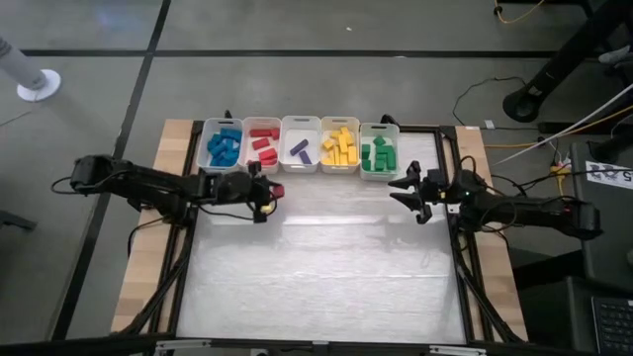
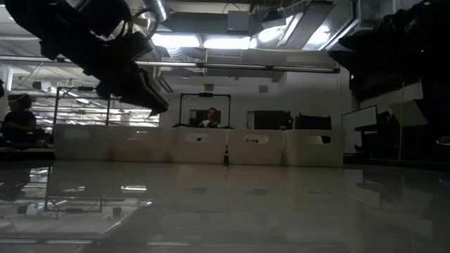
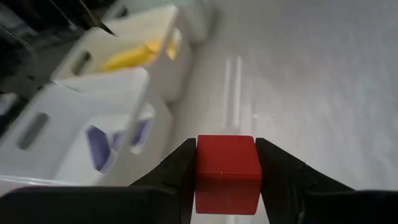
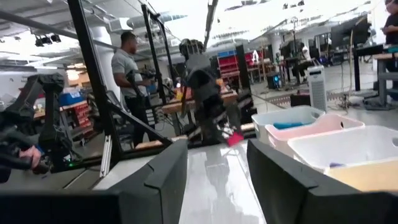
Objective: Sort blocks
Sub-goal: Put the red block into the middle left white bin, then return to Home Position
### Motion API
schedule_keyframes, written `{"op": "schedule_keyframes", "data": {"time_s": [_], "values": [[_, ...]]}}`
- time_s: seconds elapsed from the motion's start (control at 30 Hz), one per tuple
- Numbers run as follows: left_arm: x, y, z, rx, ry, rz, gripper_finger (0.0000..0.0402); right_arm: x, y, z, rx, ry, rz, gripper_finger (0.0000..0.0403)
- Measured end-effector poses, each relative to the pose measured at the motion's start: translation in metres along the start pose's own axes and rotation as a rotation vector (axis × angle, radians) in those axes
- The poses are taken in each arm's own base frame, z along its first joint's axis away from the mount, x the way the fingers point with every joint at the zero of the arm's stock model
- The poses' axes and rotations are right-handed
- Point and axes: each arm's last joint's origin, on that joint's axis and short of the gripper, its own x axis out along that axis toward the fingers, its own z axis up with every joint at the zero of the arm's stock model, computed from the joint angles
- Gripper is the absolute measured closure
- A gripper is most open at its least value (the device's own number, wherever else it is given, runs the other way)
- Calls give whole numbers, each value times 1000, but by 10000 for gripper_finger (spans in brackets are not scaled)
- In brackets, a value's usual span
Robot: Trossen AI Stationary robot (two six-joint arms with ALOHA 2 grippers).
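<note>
My left gripper [image 1: 274, 191] is shut on a red cube block [image 3: 227, 163], above the table just in front of the red bin [image 1: 263, 145]. My right gripper [image 1: 401, 188] stands open and holds nothing, near the green bin [image 1: 379, 153], pointing toward the table's left. Five white bins stand in a row along the far edge. Each holds several blocks of one colour: blue [image 1: 225, 146], red, purple [image 1: 300, 148], yellow [image 1: 339, 145] and green. The right wrist view shows the left arm far off with the red block [image 4: 234, 138]. My left gripper pinches the red cube between its two fingers [image 3: 177, 171], on two opposite side faces [image 3: 200, 163]. The fingers come from the table's left, slanting down. The cube sits square in the hold, lifted clear of the table.
The white table surface [image 1: 326, 267] lies open between the arms and toward the near edge. A black frame [image 1: 447, 168] runs around the work area. People and workshop benches show in the room beyond the table [image 4: 127, 59].
</note>
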Motion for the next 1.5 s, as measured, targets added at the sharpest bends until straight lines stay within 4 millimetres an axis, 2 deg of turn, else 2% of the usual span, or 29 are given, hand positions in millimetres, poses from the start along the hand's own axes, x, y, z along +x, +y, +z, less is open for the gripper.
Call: {"op": "schedule_keyframes", "data": {"time_s": [0.2,0.4,0.77,1.03,1.23,1.37,1.5], "values": [[3,20,5,-52,-72,105,280,-6,1,-3,13,48,-29,233],[5,45,6,-123,-122,226,280,-13,2,3,-51,-3,-127,233],[4,97,-20,-261,-10,443,268,-20,-3,-8,-45,90,-294,233],[4,102,-31,-392,46,457,259,-21,-5,-11,-44,116,-351,233],[4,101,-32,-440,48,455,209,-22,-6,-12,-45,122,-393,233],[0,102,-29,-479,6,464,184,-24,-5,-12,-29,175,-404,233],[-15,104,-18,-527,-79,472,179,-25,-3,-5,-29,163,-402,233]]}}
